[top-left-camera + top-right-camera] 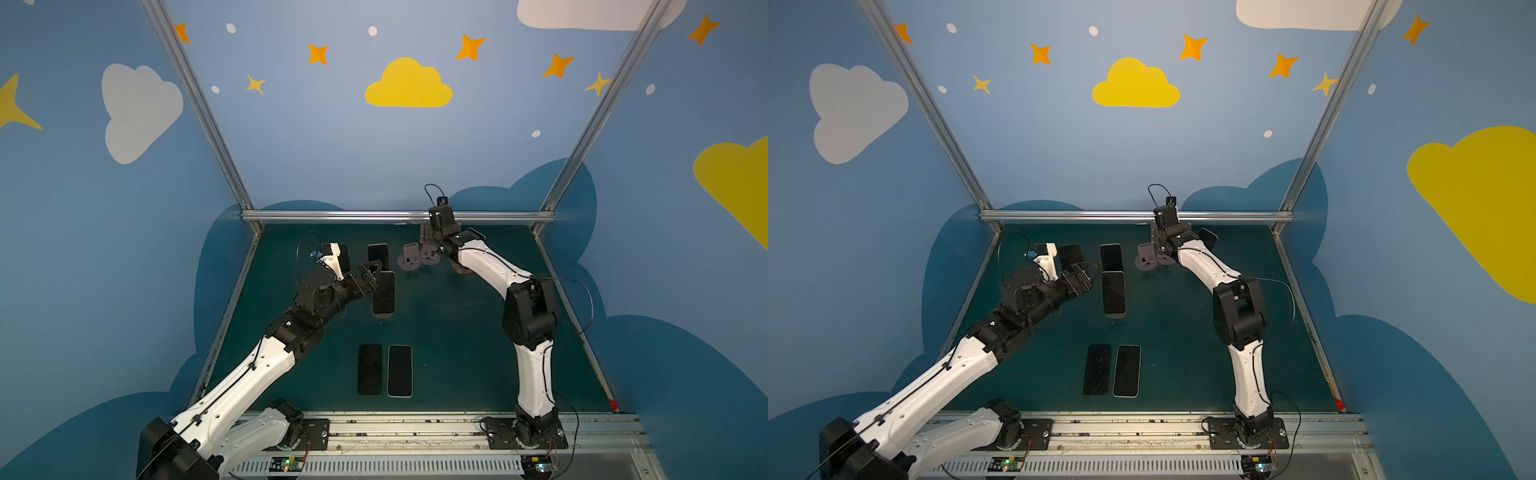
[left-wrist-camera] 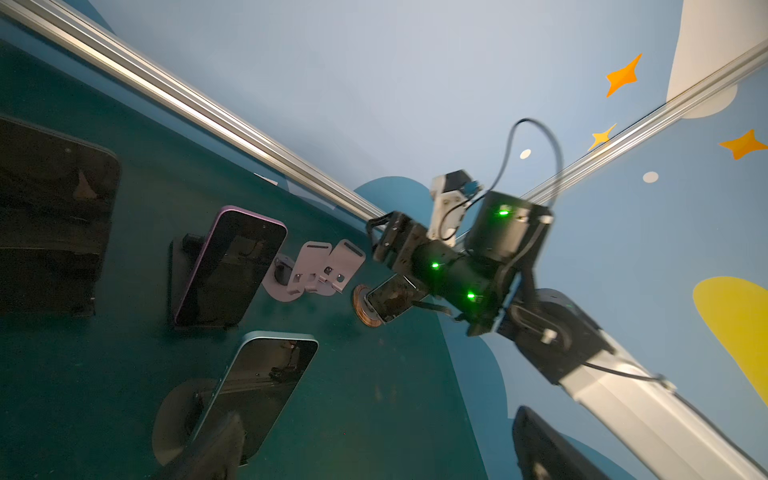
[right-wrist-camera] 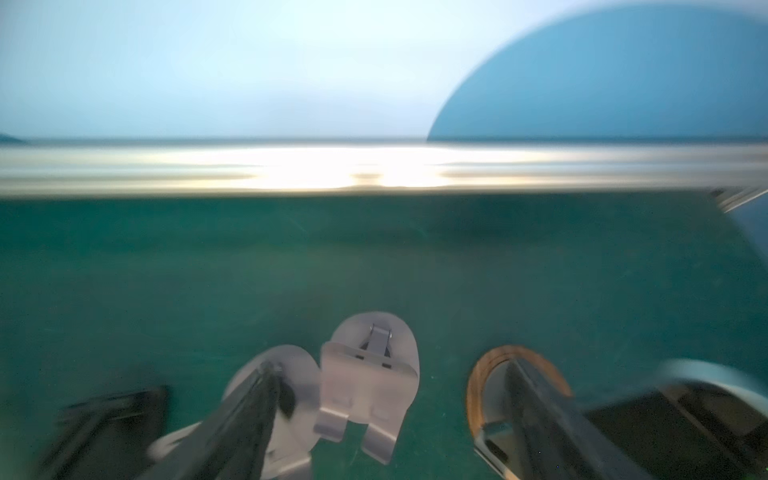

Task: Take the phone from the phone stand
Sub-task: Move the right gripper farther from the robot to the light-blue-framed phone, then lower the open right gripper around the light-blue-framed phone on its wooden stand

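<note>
**Entry: phone removal, judged part done**

- Cleared: dark phone (image 1: 370,369) and white-edged phone (image 1: 400,370) lie flat, side by side, on the desk (image 1: 457,353). A grey stand (image 1: 411,257) and a second grey stand (image 1: 431,257) are empty at the back.
- Outstanding: four phones propped on stands.
  - blue-edged phone (image 1: 383,293) on a round stand (image 1: 382,316)
  - purple-edged phone (image 1: 378,255) just behind it
  - large dark phone (image 2: 54,208) beside that
  - far phone (image 2: 390,299) on the wooden stand (image 2: 362,309)
- Left tool (image 1: 375,270): spread wide and empty, just beside the blue-edged phone, though the far phone is likely the next lift, by the right tool.
- Right tool (image 1: 428,245): fingers apart over the grey stands, pinching nothing
</note>
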